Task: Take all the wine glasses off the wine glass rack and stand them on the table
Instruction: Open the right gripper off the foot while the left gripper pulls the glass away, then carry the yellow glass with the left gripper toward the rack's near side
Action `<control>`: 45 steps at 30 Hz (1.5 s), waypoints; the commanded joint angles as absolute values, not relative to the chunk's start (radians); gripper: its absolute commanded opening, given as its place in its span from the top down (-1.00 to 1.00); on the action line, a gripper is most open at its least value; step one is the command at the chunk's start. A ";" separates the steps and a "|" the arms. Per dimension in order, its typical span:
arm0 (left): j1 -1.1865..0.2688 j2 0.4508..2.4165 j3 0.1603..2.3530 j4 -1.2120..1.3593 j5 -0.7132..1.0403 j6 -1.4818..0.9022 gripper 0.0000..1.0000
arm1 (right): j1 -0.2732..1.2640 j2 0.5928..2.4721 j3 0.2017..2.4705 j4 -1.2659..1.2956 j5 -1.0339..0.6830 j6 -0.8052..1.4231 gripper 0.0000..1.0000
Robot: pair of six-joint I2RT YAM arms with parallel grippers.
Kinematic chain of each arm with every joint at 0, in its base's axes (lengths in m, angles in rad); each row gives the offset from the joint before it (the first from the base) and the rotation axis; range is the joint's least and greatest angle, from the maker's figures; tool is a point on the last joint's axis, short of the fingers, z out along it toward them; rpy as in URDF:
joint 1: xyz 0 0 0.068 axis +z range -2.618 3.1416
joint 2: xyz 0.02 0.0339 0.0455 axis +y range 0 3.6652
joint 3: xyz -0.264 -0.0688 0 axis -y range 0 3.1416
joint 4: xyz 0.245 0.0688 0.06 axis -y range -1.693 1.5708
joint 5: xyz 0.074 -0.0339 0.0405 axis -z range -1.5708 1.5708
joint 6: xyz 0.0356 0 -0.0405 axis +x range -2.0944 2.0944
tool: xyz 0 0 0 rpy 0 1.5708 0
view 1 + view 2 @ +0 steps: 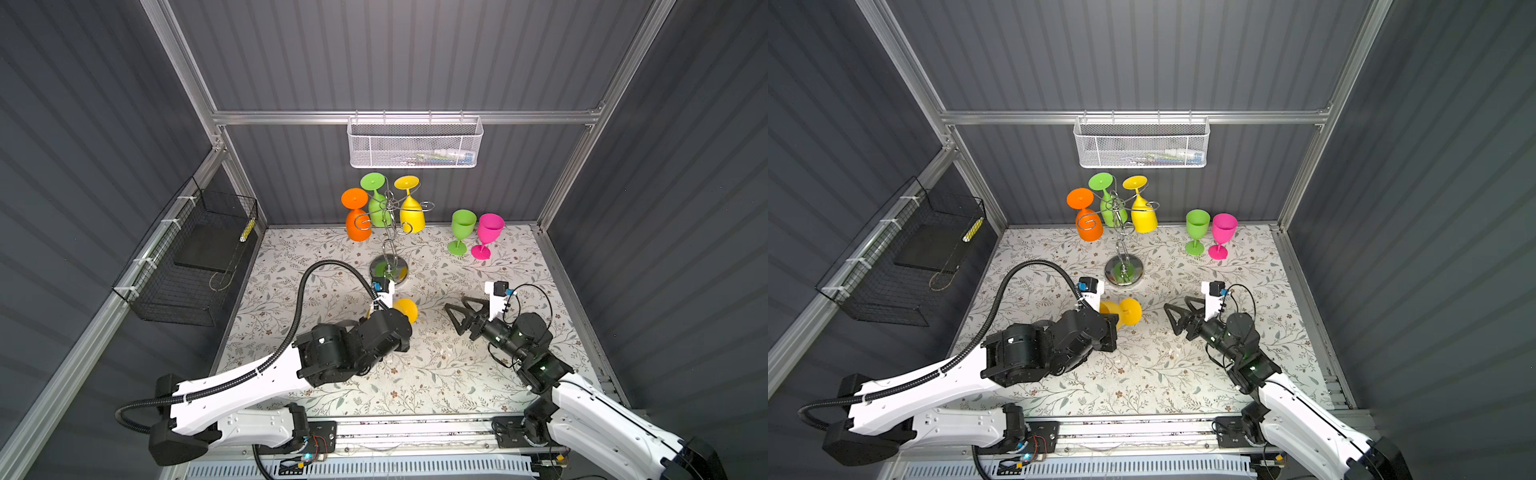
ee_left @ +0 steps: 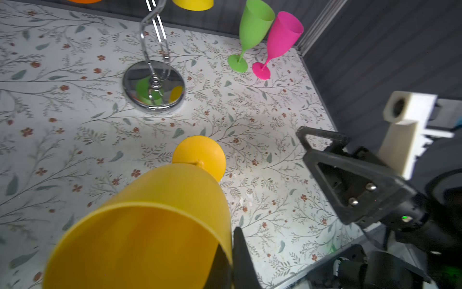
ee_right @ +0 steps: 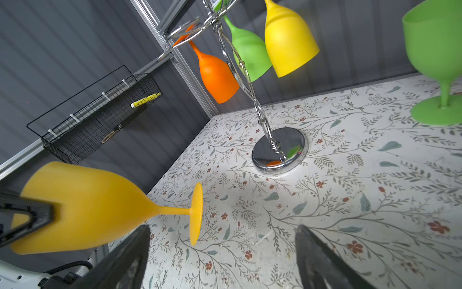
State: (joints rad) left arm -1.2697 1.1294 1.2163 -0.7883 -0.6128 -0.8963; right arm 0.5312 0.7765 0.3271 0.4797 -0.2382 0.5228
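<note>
The amber wine glass is already hanging free of the wine glass rack, lying on its side in front of the rack's disc base and seemingly clear of the bench. The left hand is pinching the wall of the bowl at the rim, one finger inside and one outside. The right hand is standing spread wide just beside the foot, gripping nothing. What is probably remaining is setting the glass down. To do that well, the left wrist should be rolling slowly until the flat round foot is facing the bench. The hand should then be lowering into the bare floral patch, well apart from the chrome base, and letting go only once the foot is sitting flat. A rim pinch on smooth matte plastic is likely to be slippery, so jerks are worth avoiding. The thin stem and wide foot are making the glass top-heavy in this grip. The rack is glossy twisted wire with curled arms, carrying an orange glass, a green glass and a yellow glass upside down.
</note>
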 commanded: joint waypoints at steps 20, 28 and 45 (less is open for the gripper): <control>-0.581 1.302 1.380 -0.988 -0.282 -0.514 1.00 | 0.560 0.762 0.498 0.284 -0.180 0.380 -0.97; -0.362 1.514 1.542 -0.977 -0.153 -0.372 1.00 | 0.587 0.764 0.505 0.275 -0.167 0.363 -0.97; -0.163 1.885 1.896 -1.065 -0.127 -0.268 1.00 | 0.671 0.791 0.531 0.283 -0.065 0.222 -0.98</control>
